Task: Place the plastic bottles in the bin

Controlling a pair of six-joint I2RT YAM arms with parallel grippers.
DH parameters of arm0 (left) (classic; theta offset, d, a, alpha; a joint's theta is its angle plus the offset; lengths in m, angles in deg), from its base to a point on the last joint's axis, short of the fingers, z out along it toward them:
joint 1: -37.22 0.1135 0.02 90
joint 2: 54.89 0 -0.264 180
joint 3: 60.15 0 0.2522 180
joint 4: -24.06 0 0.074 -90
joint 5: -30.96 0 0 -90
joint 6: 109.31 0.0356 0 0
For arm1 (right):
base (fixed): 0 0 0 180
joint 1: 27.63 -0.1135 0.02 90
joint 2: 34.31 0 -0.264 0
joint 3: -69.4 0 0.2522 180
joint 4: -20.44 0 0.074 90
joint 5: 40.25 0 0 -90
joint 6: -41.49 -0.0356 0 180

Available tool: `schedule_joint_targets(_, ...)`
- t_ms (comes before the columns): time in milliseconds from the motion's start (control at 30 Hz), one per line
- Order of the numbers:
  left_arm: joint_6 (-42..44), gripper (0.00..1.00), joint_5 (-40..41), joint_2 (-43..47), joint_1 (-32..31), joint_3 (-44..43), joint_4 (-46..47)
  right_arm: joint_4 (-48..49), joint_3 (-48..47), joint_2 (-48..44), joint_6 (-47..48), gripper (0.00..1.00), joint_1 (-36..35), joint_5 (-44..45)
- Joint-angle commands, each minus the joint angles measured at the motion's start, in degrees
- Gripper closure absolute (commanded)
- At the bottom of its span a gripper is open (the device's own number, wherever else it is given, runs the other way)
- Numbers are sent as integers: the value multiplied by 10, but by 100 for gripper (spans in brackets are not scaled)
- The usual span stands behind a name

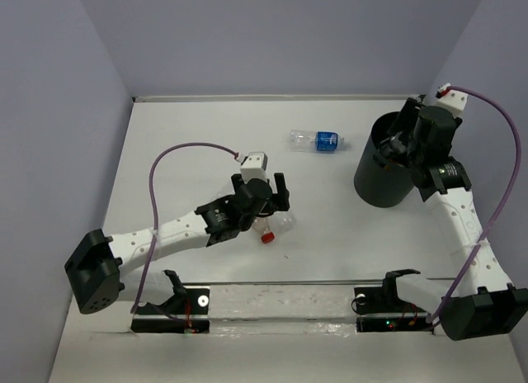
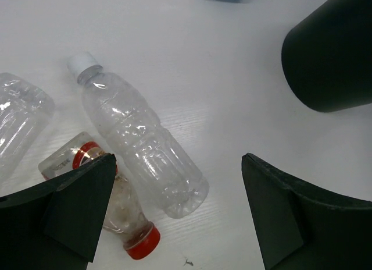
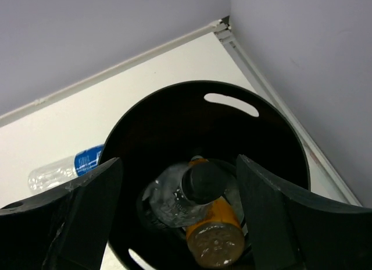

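My left gripper (image 1: 262, 191) is open and empty, hovering over a cluster of clear bottles at mid-table. Between its fingers in the left wrist view (image 2: 179, 165) lies a white-capped clear bottle (image 2: 139, 136). A red-capped bottle (image 2: 125, 215) lies under the left finger, and also shows from above (image 1: 268, 234). Another clear bottle (image 2: 17, 124) lies further left. A blue-labelled bottle (image 1: 318, 140) lies alone at the back. My right gripper (image 3: 179, 165) is open and empty above the black bin (image 1: 379, 181). Inside the bin (image 3: 232, 95) lie an orange bottle (image 3: 218, 235) and a dark-capped clear bottle (image 3: 192, 188).
The bin stands at the right, near the back corner of the walled white table. The blue-labelled bottle (image 3: 75, 164) lies just left of it. A clear strip with two black mounts (image 1: 280, 304) runs along the near edge.
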Motion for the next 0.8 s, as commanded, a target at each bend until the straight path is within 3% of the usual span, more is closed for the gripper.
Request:
schedule_joint_targets(0,-16,1,-6,-41,10,-69,24,-25,-53,-31,11,16,2,-89)
schedule_joint_targets(167,-52,1,5,-30,21,-55,28,-95,-140,0,68,18,-26,-327)
schedule_joint_targets(267,-64,1,20,15,33,-24,19,-145,-213,67,134,20,-107,-369)
schedule_joint_targets(333,-72,1,25,56,39,1,3,-200,-277,139,181,19,-177,-360)
schedule_joint_targets(400,-67,1,22,87,48,19,-19,-218,-303,182,235,17,-201,-363)
schedule_joint_targets(467,-59,1,22,133,53,23,-46,-219,-321,240,276,15,-208,-375)
schedule_joint_targets(533,-38,1,22,177,55,20,-83,-215,-334,299,316,3,-213,-376)
schedule_joint_targets(767,14,1,52,273,57,-10,-165,-222,-402,438,405,0,-218,-339)
